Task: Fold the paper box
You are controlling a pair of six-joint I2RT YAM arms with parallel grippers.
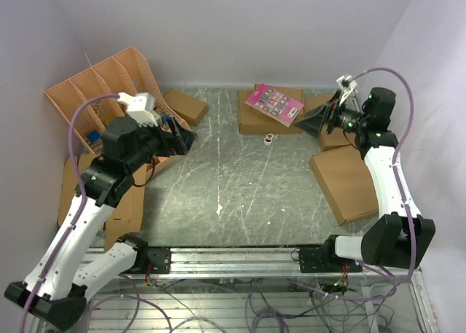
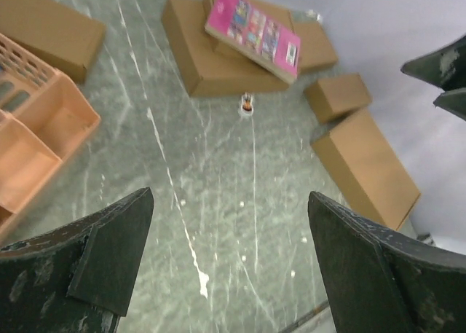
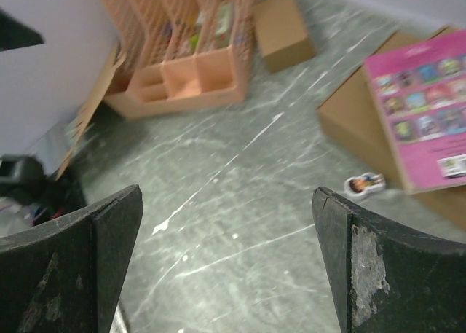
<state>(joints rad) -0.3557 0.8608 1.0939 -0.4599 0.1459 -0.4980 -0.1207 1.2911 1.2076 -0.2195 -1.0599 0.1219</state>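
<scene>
Paper box (image 1: 131, 210): a flat cardboard sheet at the left edge of the surface (image 1: 233, 194), partly under the left arm, near the orange file rack (image 1: 109, 85). Left hand (image 2: 229, 198) and right hand (image 3: 226, 194): both spread wide, holding nothing, raised above the surface.
</scene>
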